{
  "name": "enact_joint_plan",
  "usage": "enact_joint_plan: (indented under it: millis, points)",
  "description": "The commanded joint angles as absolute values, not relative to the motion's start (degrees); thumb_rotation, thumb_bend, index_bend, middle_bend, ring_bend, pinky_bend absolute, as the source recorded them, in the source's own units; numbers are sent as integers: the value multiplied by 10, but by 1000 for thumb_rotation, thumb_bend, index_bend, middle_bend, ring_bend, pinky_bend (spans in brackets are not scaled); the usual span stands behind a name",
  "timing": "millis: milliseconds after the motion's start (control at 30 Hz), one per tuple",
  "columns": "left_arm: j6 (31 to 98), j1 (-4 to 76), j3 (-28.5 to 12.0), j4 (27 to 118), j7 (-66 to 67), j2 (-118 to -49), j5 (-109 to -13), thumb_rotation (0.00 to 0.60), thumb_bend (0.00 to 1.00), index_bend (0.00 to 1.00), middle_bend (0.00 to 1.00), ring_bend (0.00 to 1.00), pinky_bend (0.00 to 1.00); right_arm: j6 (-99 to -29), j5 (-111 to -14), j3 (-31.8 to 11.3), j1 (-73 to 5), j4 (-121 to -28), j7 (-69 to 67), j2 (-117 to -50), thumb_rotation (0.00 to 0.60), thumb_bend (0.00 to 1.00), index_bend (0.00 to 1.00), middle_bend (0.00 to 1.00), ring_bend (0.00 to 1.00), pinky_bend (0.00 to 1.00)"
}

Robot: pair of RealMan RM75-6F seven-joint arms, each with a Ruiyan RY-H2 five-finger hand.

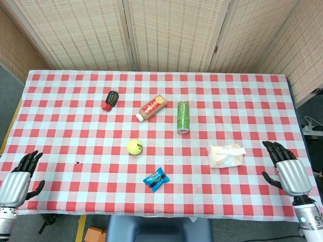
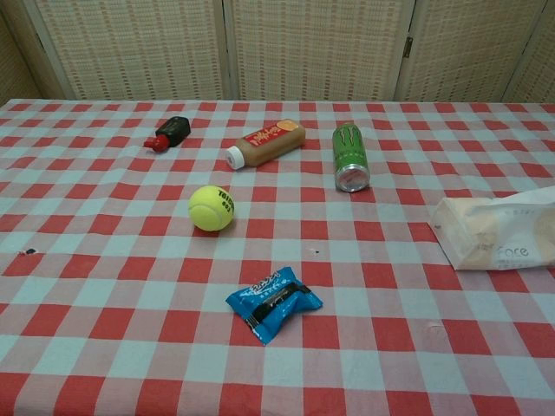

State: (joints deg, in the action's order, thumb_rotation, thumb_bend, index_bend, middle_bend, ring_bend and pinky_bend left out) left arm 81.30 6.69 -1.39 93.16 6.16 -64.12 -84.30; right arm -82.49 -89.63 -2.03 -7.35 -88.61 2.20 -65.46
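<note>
My left hand [image 1: 19, 180] hovers at the table's front left corner, fingers apart and empty. At the front right edge my right hand [image 1: 286, 168] is likewise spread and empty, nearest to a white tissue pack [image 1: 225, 155] [image 2: 501, 234]. On the red-and-white checked table [image 1: 65, 101] lie a yellow tennis ball [image 1: 135, 146] [image 2: 212, 208], a blue snack packet [image 1: 156, 179] [image 2: 273, 302], a green can [image 1: 182, 117] [image 2: 351, 157] on its side, a brown bottle [image 1: 151, 108] [image 2: 265, 144] with a white cap, and a small black bottle [image 1: 110, 99] [image 2: 169, 133] with a red cap. Neither hand shows in the chest view.
Woven folding screens [image 1: 171, 33] stand behind the table. A dark chair back [image 1: 156, 229] sits at the front edge. Cables and a power strip [image 1: 310, 128] lie on the floor to the right.
</note>
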Motion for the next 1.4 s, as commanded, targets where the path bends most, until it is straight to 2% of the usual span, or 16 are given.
enact_joint_plan:
  millis: [33,433,633,700,767,833,933,1033,1100,1400]
  points:
    - [813,67,-13,932,63,-641,-843,600,382,51,0,27,355,-824,-894,-21,-74,-887,24,-655,600,182,0,109,78,233]
    - [819,65,-12,934,65,-640,-847,600,381,53,0,27,355,-817,-887,-25,-79,-885,32,-661,600,182,0,110,77,236]
    - [815,66,-8,937,65,-638,-853,600,383,55,0,29,355,-820,-884,-39,-90,-853,32,-686,600,182,0,116,95,237]
    - [816,66,-8,937,63,-638,-854,600,381,54,0,29,355,-837,-893,-49,-95,-825,30,-710,600,182,23,184,157,242]
    - [816,65,-8,937,60,-637,-853,600,382,55,0,29,355,-858,-900,-58,-98,-796,28,-736,600,182,83,326,273,296]
    - [814,66,-9,937,57,-636,-849,600,385,56,0,29,355,-883,-909,-70,-104,-752,25,-772,600,182,193,548,474,460]
    - [811,67,-9,938,57,-636,-847,600,387,56,0,30,356,-889,-913,-76,-115,-700,13,-806,600,182,304,734,650,634]
    - [807,68,-8,938,58,-636,-848,600,386,57,0,31,355,-867,-911,-73,-128,-668,8,-822,600,182,361,824,737,729]
    - [805,69,-7,938,57,-635,-847,600,385,57,0,32,355,-850,-907,-72,-137,-656,13,-829,600,182,383,853,765,755]
    - [799,70,-8,939,51,-634,-842,600,387,58,0,33,355,-791,-884,-76,-170,-615,6,-857,600,182,390,876,788,779]
